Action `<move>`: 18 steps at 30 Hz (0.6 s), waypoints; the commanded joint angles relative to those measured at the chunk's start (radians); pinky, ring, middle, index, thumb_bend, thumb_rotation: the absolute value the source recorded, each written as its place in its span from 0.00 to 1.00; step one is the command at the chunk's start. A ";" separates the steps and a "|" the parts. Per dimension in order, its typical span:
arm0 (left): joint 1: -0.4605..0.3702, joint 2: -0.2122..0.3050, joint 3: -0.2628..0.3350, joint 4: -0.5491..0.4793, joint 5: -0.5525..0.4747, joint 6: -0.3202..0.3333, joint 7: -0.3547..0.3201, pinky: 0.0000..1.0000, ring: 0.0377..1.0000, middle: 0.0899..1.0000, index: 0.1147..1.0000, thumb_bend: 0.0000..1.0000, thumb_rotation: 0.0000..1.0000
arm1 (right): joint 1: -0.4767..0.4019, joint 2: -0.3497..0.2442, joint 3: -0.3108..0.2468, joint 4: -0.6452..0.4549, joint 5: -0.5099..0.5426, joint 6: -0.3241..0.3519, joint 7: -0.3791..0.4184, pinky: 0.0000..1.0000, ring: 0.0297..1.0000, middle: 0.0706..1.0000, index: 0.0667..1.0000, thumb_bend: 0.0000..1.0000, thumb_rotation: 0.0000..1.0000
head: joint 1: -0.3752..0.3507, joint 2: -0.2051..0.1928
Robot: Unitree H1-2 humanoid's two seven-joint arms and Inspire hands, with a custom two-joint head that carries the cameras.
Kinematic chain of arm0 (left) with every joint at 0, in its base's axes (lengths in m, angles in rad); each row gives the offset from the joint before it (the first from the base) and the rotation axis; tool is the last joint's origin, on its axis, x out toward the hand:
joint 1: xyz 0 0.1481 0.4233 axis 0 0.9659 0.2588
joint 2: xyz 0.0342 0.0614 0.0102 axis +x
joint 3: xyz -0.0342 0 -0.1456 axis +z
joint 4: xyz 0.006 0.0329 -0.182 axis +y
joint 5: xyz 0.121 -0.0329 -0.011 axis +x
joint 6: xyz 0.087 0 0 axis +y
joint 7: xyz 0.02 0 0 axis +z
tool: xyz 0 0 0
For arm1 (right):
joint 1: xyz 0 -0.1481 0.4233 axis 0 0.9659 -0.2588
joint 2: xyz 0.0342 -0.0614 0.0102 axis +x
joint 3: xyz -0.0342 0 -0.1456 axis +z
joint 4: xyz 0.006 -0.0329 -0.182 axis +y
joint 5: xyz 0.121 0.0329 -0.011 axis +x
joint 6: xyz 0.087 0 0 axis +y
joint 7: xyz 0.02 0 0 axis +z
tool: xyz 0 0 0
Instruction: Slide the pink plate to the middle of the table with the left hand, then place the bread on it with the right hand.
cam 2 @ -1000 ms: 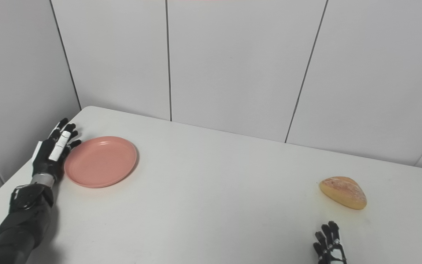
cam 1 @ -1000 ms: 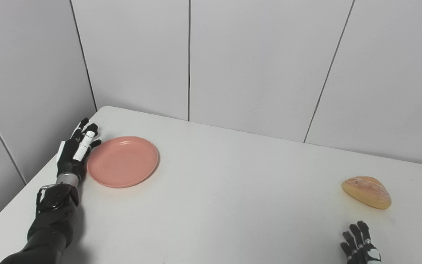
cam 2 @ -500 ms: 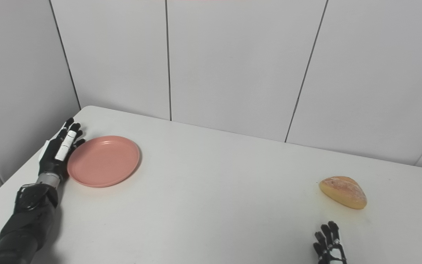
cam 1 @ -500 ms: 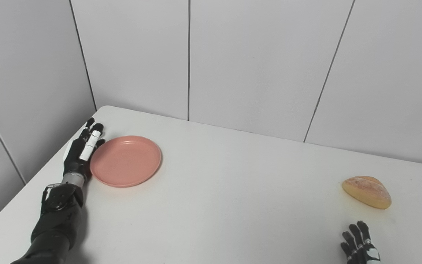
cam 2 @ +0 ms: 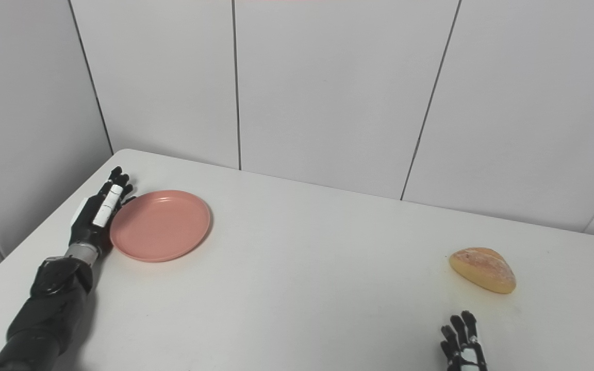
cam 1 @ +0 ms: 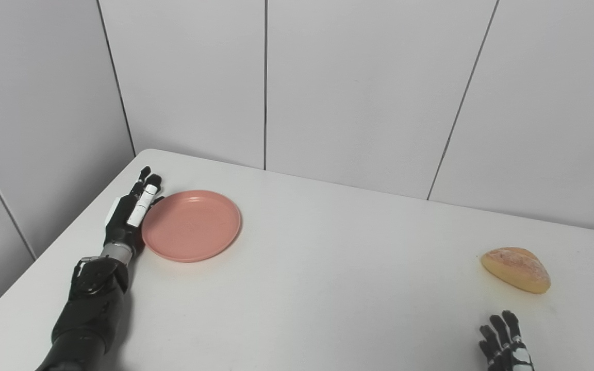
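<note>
A round pink plate (cam 1: pixel 191 225) lies flat on the left part of the white table (cam 1: pixel 317 268). My left hand (cam 1: pixel 131 214) rests edge-on against the plate's left rim, fingers straight and held together, holding nothing. A golden bread roll (cam 1: pixel 515 269) sits near the table's right side. Only the fingers and part of the back of my right hand (cam 1: pixel 503 348) show at the bottom edge, spread apart, below and a little left of the bread and not touching it.
Grey panelled walls stand close behind the table and along its left side. The table's left edge (cam 1: pixel 65 232) runs just beside my left arm (cam 1: pixel 88 309).
My left hand has pushed the pink plate to the right, and both have shifted that way. The bread and the right hand have stayed put.
</note>
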 commanded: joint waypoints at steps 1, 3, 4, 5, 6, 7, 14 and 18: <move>-0.021 -0.005 -0.015 -0.022 0.007 0.015 -0.040 0.91 0.99 1.00 1.00 0.94 0.73 | 0.019 0.003 0.005 -0.012 0.000 0.048 -0.001 1.00 0.97 0.97 1.00 0.83 0.91 | 0.001 0.001; -0.020 -0.010 -0.017 -0.025 0.004 0.022 -0.044 0.89 0.99 1.00 1.00 0.95 0.71 | 0.019 0.004 0.005 -0.013 0.001 0.049 -0.003 1.00 0.96 0.97 0.99 0.83 0.90 | 0.000 0.002; -0.019 -0.012 -0.020 -0.027 0.006 0.023 -0.046 0.89 0.99 1.00 1.00 0.95 0.71 | 0.018 0.004 0.004 -0.012 0.002 0.050 -0.004 1.00 0.96 0.97 0.99 0.83 0.90 | -0.001 0.002; -0.021 -0.014 -0.020 -0.023 0.006 0.022 -0.046 0.88 0.98 1.00 1.00 0.95 0.71 | 0.018 0.004 0.004 -0.012 0.003 0.049 -0.004 1.00 0.96 0.97 0.99 0.83 0.90 | -0.001 0.002; -0.023 -0.017 -0.019 -0.018 0.003 0.020 -0.048 0.87 0.98 1.00 1.00 0.96 0.71 | 0.019 0.003 0.004 -0.012 0.003 0.048 -0.003 1.00 0.96 0.97 0.99 0.83 0.90 | -0.002 0.002; -0.025 -0.021 -0.018 -0.012 0.000 0.016 -0.051 0.87 0.98 0.99 1.00 0.96 0.69 | 0.019 0.002 0.004 -0.012 0.002 0.048 -0.002 1.00 0.96 0.97 0.99 0.83 0.90 | -0.002 0.002; -0.020 -0.050 -0.035 -0.039 0.016 0.022 -0.041 0.85 0.95 0.97 0.98 0.93 0.68 | 0.022 0.003 0.006 -0.016 -0.002 0.049 -0.004 1.00 0.96 0.97 0.99 0.83 0.90 | -0.013 0.010; 0.003 -0.081 -0.055 -0.130 0.028 0.065 -0.021 0.81 0.93 0.95 0.95 0.97 0.67 | 0.022 0.005 0.010 -0.019 -0.004 0.050 -0.008 1.00 0.96 0.96 0.99 0.83 0.89 | -0.022 0.014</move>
